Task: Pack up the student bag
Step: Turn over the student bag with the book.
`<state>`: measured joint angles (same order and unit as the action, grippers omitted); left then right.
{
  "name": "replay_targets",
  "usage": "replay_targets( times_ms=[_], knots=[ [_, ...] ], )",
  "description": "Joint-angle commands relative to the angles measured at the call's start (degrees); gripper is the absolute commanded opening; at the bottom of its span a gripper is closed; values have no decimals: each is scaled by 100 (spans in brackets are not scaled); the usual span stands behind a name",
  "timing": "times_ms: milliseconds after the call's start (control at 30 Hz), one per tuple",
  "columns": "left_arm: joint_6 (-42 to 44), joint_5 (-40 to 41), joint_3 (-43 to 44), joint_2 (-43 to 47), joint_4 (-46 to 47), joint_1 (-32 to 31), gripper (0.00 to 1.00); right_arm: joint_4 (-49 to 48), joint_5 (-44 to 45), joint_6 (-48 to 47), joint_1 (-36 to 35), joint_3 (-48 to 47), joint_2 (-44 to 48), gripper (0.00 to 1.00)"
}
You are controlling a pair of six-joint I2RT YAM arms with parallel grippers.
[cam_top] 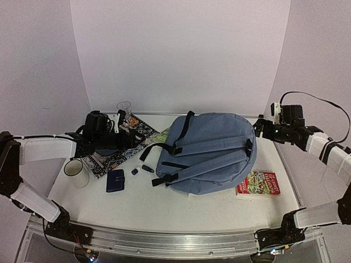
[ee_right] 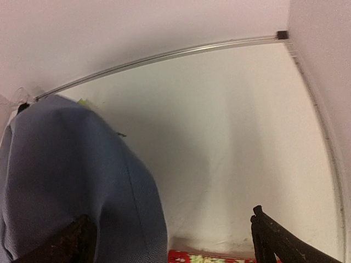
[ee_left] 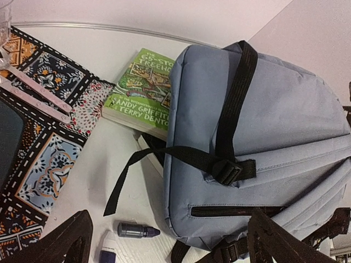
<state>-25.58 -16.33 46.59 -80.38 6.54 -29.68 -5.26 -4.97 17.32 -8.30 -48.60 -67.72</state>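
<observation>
Since the student bag (cam_top: 211, 150) is lying shut in the middle of the table (cam_top: 164, 213), straps up, with books and oddments lying loose around it, the step in hand is looking like getting it open. At the table's nine o'clock a white mug (cam_top: 77, 172) is standing. Just past it the left gripper (ee_left: 170, 215) is hovering over a patterned cloth mat, fingers spread wide and holding nothing, pointing toward three o'clock at the bag's near corner. A navy wallet (cam_top: 115, 181) and a small dark-blue vial (ee_left: 137, 231) are lying at the bag's eight o'clock, apart from it. A green paperback (ee_left: 145, 90) is sitting against the bag's ten o'clock edge, perhaps partly under it. Low on the bag's side a dark zipper (ee_left: 236, 211) is showing, closed as far as I can tell. A red paperback (cam_top: 259, 183) is lying just beside the bag's four o'clock corner. At its two o'clock the right gripper (ee_right: 171, 215) is hanging released and empty, just off the fabric.

To do this well, I am thinking one arm should be pinching the soft cloth by a seam or a strap (ee_left: 233, 93) while the other is working the zipper pull, which I cannot see. The fabric will likely be slumping and dragging, so the green paperback is worth watching, as it may be sliding along with it.
</observation>
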Motion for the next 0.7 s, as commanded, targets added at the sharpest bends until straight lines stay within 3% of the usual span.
replay_targets(
  times_ms=[0, 133, 400, 533, 667],
  knots=[
    [-24, 33, 184, -277, 164, -258, 99, 1330, 1549, -617, -23, -885, 223, 98],
    [-68, 7, 306, -527, 164, -438, 99, 1796, 1703, -976, -23, -1385, 71, 98],
    [11, -203, 596, -969, 144, -731, 99, 2025, -774, -1026, -181, -1403, -228, 98],
    [57, -356, 770, -1220, 98, -855, 98, 2254, -563, -734, -674, -1179, -540, 98],
    [95, -528, 978, -1482, 69, -985, 97, 2379, -13, -247, -703, -860, -596, 98]
  ],
)
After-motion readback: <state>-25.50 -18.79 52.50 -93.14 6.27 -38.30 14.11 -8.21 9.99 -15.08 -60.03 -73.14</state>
